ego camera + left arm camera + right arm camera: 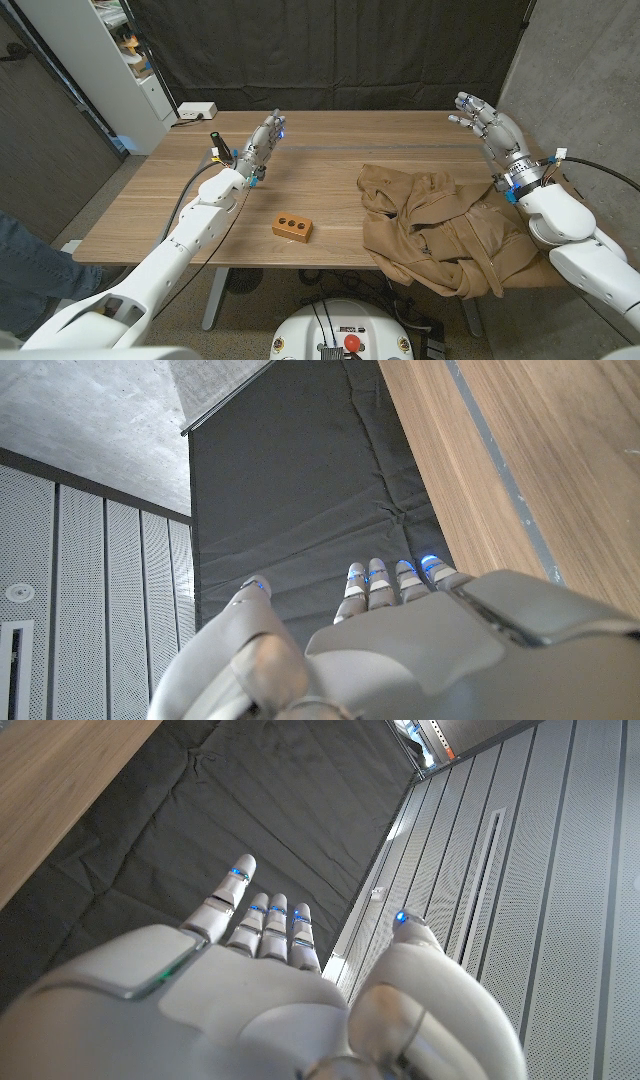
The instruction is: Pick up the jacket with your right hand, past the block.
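Lying crumpled on the right part of the table [330, 135], the tan jacket [440, 230] is spreading from mid-table to the near edge, where one fold is drooping over the rim. The small brown block [292, 226], with dark holes in its top, is sitting left of the jacket and well apart from it, near the front of the table. The right hand [488, 122] is hovering above the far right corner, beyond the jacket and clear of it, its fingers [466, 100] spreading wide and holding nothing; the right wrist view is showing the same hand [270, 990] from behind, fingers [270, 925] straight and parted, the thumb standing off to one side against dark cloth and a ribbed wall. The left hand [262, 145] is hanging over the left part of the table, beyond the block and apart from it, fingers extended and empty; in the left wrist view this hand [400, 650] is reaching toward the black curtain [300, 490] with its fingers [385, 582] side by side and the thumb apart. A white box [197, 110] with a cable is resting at the far left corner, and a white shelf [110, 60] is standing behind the table on the left.
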